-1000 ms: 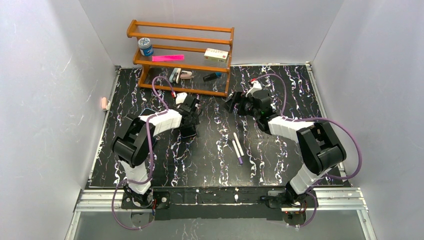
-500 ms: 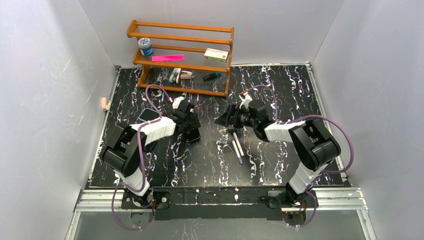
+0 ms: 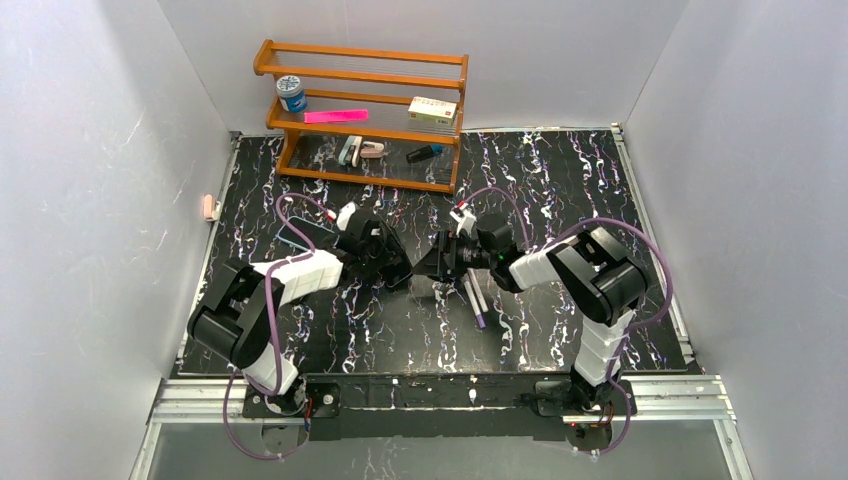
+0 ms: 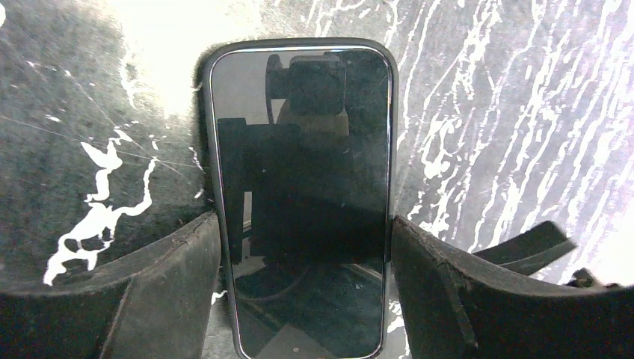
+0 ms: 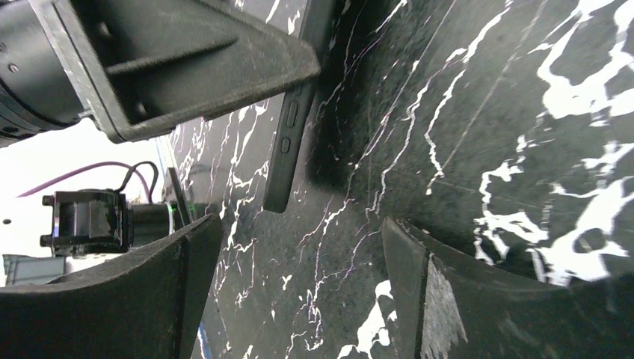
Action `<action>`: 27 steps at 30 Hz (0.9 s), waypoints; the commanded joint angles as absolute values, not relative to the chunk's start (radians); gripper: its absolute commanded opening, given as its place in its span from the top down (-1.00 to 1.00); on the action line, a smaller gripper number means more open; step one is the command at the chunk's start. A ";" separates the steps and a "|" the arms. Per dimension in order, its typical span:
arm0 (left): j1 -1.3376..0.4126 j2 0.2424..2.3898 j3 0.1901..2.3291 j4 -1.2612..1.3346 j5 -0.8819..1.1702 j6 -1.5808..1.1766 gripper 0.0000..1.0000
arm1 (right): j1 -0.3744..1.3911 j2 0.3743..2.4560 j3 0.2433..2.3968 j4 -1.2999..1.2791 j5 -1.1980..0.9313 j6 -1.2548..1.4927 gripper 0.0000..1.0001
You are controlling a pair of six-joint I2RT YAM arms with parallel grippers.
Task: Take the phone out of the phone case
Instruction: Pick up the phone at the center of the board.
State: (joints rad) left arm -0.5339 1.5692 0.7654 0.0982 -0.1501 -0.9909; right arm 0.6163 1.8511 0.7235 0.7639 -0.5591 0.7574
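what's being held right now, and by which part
The left gripper holds the cased phone by its two long edges; the right gripper holds nothing.

The phone (image 4: 299, 202), its glossy screen dark, sits fully inside its dark phone case (image 4: 299, 42), clamped along both long edges.

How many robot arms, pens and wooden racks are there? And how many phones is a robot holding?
robot arms: 2
pens: 2
wooden rack: 1
phone, in its case, gripped by the left gripper: 1
Total: 6
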 commanded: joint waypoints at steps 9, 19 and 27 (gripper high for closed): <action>-0.540 1.517 0.666 0.302 -0.058 -1.142 0.69 | 0.662 1.908 0.779 0.881 -0.626 0.787 -0.42; -0.541 1.467 0.584 0.434 -0.017 -1.102 0.60 | 0.662 1.920 0.823 0.915 -0.667 0.801 0.69; -0.526 1.258 0.528 0.423 -0.098 -0.938 -0.62 | 0.634 1.867 0.787 0.962 -0.701 0.831 0.97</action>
